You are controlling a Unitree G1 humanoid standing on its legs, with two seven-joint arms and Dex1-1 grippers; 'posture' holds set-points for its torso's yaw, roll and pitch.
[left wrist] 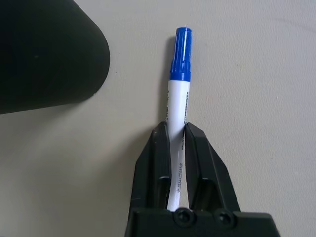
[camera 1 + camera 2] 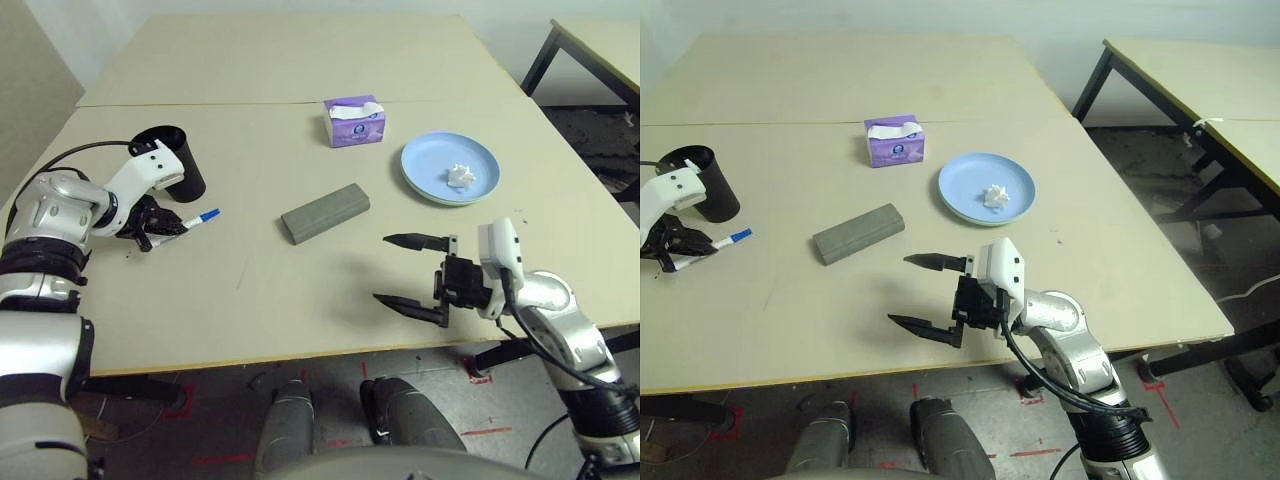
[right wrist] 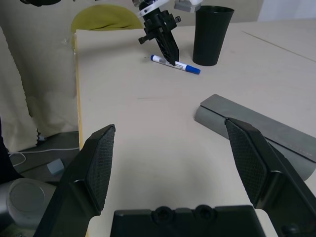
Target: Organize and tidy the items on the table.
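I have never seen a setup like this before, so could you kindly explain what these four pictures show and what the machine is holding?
This is a humanoid robot with two arms, each ending in a two-fingered black gripper. Two pictures come from cameras in its head, looking down at a beige table. The other two come from cameras on each wrist, looking along the fingers.

On the table lie a black cup, a grey glasses case, a purple tissue box and a blue plate with a crumpled tissue on it.

The left gripper is shut on a white marker with a blue cap, which lies on the table beside the cup. The right gripper hangs open near the table's front edge, holding nothing.
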